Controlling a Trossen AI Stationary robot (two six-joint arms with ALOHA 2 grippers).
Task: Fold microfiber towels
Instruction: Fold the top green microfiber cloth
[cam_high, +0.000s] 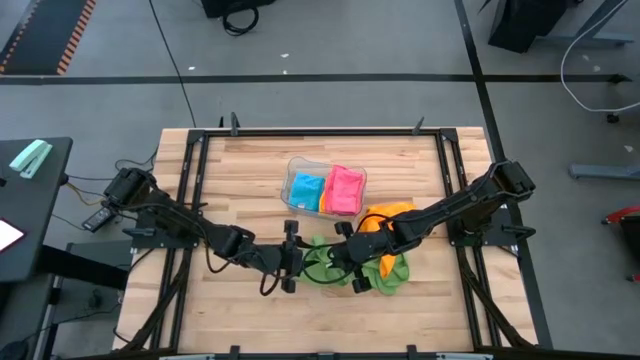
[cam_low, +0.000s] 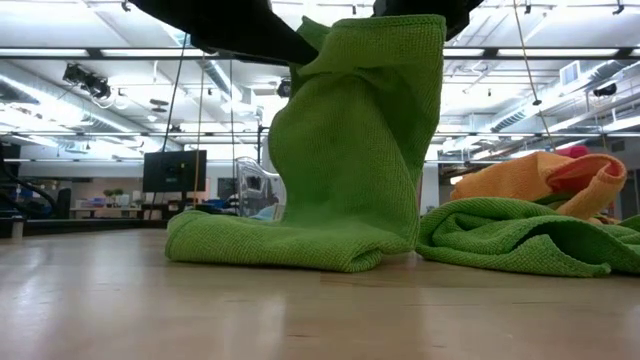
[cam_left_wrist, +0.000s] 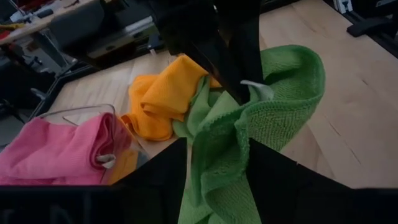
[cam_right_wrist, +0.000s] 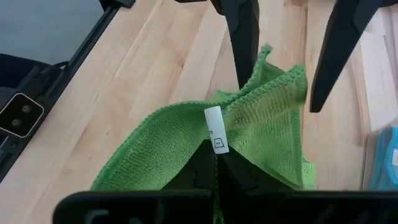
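A green microfiber towel (cam_low: 350, 150) hangs from my right gripper (cam_right_wrist: 214, 171), which is shut on it above the table's near middle (cam_high: 348, 250). The towel's lower part (cam_low: 270, 245) lies on the wood. My left gripper (cam_left_wrist: 217, 180) stands open just left of the right one (cam_high: 292, 258), one finger on each side of the towel's raised upper edge (cam_right_wrist: 273, 68). A second green towel (cam_high: 390, 272) lies crumpled to the right, with an orange one (cam_high: 388, 213) behind it. My right gripper pinches the green towel's upper edge beside its white tag (cam_right_wrist: 214, 134) between its two fingers. The fingers slant down from the table's right. The cloth hangs slack below them and its lower end rests on the table. Whether my left gripper's fingers (cam_right_wrist: 245, 56) touch the cloth I cannot tell.
A clear plastic tray (cam_high: 297, 163) stands at the far middle, holding a folded blue towel (cam_high: 305, 190) and a pink one (cam_high: 343, 190). Black frame rails (cam_high: 195, 180) run along the table's left and right sides. Bare wood lies at the near left.
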